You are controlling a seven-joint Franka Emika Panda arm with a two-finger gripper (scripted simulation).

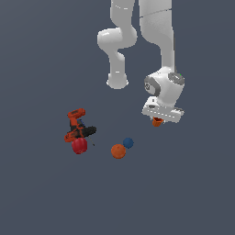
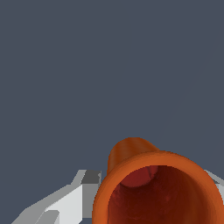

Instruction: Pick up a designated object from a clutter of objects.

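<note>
Dark slate-blue counter (image 1: 193, 193) filled the exterior view. On it lay an orange-and-black power drill (image 1: 77, 126), with a red ball (image 1: 79, 146) touching its lower end. Just below the exterior view's centre sat a round orange ball (image 1: 118, 151), just beside a smaller blue ball (image 1: 128, 142). Apart from these, the white arm's gripper (image 1: 158, 121) pinched a small orange tapered cup (image 1: 158, 122), lifted clear of the others. From the wrist view, the cup (image 2: 157, 188) loomed close, open mouth toward the camera, between pale grey fingers (image 2: 65, 203).
</note>
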